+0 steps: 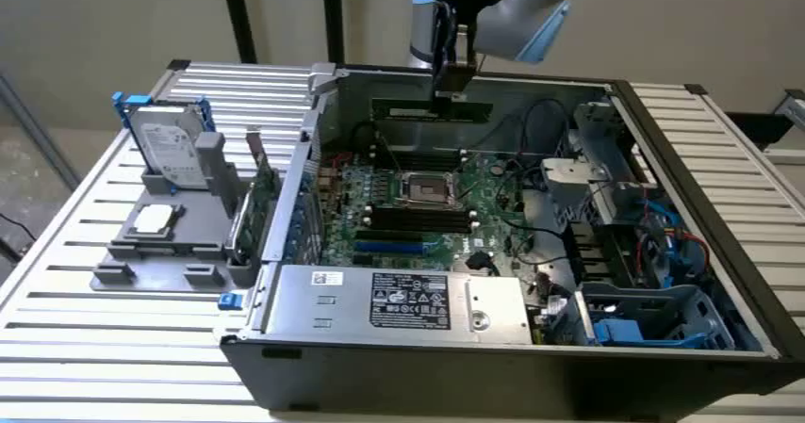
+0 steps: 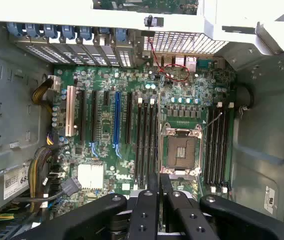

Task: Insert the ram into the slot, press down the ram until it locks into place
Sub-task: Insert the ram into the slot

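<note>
Pale wall behind, slatted metal counter [image 1: 101, 348] below. On the counter, an open computer case [image 1: 503, 381] lying on its side, motherboard [image 1: 491, 187] facing up. Toward the exterior view's left of the case, a grey fixture [image 1: 139, 253] carrying a hard drive [image 1: 170, 145], a processor chip [image 1: 154, 218] and a wider green card [image 1: 258, 211] standing on edge. Above the far end of the case, the hand [image 1: 451, 91] clamped on the ram [image 1: 409, 111], gripping its upper edge. Held level there, well above the board and touching no slot. In the wrist view, black fingers [image 2: 144, 215] drawn close together near the empty processor socket [image 2: 181, 150], dark memory slots [image 2: 146, 140] flanking that socket on both sides. Not yet seated in any slot.
</note>
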`<state>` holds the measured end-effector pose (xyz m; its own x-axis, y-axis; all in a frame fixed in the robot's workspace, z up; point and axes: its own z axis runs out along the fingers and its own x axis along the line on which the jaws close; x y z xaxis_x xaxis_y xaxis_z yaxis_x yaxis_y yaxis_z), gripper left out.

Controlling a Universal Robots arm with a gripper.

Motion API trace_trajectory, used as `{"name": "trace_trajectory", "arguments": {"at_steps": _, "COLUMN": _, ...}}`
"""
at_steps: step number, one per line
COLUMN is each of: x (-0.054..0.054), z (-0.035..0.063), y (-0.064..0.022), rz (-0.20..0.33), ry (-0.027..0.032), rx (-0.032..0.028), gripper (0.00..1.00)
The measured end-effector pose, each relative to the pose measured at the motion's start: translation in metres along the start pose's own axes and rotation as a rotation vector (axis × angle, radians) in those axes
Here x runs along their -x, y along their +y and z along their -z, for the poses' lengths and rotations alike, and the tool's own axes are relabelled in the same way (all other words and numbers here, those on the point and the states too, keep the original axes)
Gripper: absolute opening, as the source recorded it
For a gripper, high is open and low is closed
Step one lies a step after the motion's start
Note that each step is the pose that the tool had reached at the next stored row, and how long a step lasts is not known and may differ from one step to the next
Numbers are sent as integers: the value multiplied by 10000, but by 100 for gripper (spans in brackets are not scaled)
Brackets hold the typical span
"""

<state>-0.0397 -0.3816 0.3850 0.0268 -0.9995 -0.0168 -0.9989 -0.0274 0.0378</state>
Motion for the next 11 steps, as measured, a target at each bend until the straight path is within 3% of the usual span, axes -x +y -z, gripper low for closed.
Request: {"name": "trace_trajectory", "arguments": {"at_steps": 11, "x": 0, "z": 0, "y": 0, "rz": 0, "ry": 0, "rx": 0, "gripper": 13}}
